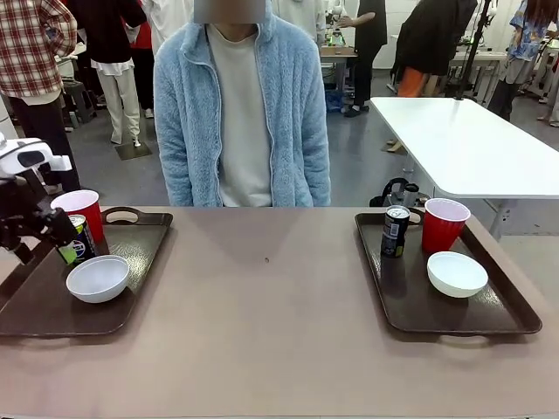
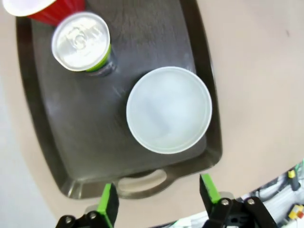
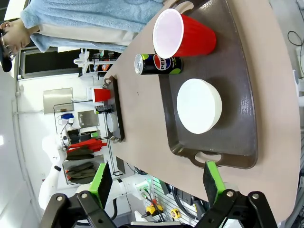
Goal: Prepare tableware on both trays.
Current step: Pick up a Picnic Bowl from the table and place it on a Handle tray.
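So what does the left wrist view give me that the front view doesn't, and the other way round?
Left wrist only: the can's silver top from above and the open left end effector, nothing between its green pads, above the tray's near handle.
Front only: the right tray with its cup, can and bowl, plus the person.
Both: the left tray holding a red cup, can and white bowl.

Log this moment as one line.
left tray: cup, can, bowl | right tray: same set | both jaws open, empty
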### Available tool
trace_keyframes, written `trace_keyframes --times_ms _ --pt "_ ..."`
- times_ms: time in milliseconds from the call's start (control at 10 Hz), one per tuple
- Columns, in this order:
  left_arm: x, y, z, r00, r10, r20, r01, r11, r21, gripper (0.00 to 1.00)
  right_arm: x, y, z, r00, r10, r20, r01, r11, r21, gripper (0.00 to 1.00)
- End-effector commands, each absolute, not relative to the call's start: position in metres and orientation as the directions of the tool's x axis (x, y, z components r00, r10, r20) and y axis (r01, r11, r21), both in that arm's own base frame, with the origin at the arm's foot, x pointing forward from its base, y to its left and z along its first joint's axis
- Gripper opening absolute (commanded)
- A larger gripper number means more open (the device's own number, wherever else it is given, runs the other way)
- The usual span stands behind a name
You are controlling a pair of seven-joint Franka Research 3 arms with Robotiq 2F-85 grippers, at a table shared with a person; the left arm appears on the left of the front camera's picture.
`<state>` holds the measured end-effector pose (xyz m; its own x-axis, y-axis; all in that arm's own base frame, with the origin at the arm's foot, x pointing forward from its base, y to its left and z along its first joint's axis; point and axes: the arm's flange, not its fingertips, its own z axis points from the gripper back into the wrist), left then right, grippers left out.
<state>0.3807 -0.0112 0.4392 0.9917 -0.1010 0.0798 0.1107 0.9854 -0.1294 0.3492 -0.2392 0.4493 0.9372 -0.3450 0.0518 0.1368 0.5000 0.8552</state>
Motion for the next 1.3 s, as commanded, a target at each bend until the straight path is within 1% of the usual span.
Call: trace_keyframes --times_ms 0,100,200,300,800,900,1000,1100,1200 --pt "0.389 -0.010 0.453 0.993 -0.084 0.081 0.094 0.987 -0.128 1.00 0.349 -0.241 0.451 0.941 -0.336 0.044 0.140 0.504 0.853 1.00" --pt "0.395 -0.011 0.457 0.992 -0.084 0.095 0.094 0.990 -0.104 1.00 0.349 -0.241 0.451 0.941 -0.336 0.044 0.140 0.504 0.853 1.00" --pt "0.398 -0.012 0.459 0.993 -0.054 0.109 0.064 0.994 -0.092 1.00 0.349 -0.241 0.451 0.941 -0.336 0.044 0.140 0.504 0.853 1.00" --pt "0.388 -0.011 0.456 0.990 -0.099 0.099 0.111 0.986 -0.124 1.00 0.349 -0.241 0.451 0.941 -0.336 0.044 0.140 0.504 0.853 1.00" --pt "0.391 -0.011 0.457 0.991 -0.089 0.098 0.101 0.988 -0.121 1.00 0.349 -0.241 0.451 0.941 -0.336 0.044 0.140 0.504 0.853 1.00" --pt "0.395 0.000 0.466 0.991 -0.073 0.112 0.104 0.949 -0.298 1.00 0.349 -0.241 0.451 0.941 -0.336 0.044 0.140 0.504 0.853 1.00" --pt "0.390 0.027 0.470 0.991 -0.017 0.131 0.076 0.885 -0.460 1.00 0.349 -0.241 0.451 0.941 -0.336 0.044 0.140 0.504 0.853 1.00" --pt "0.386 0.055 0.474 0.985 0.053 0.163 0.055 0.803 -0.593 1.00 0.349 -0.241 0.451 0.941 -0.336 0.044 0.140 0.504 0.853 1.00" --pt "0.381 0.079 0.480 0.977 0.102 0.186 0.058 0.713 -0.699 1.00 0.349 -0.241 0.451 0.941 -0.336 0.044 0.140 0.504 0.853 1.00"
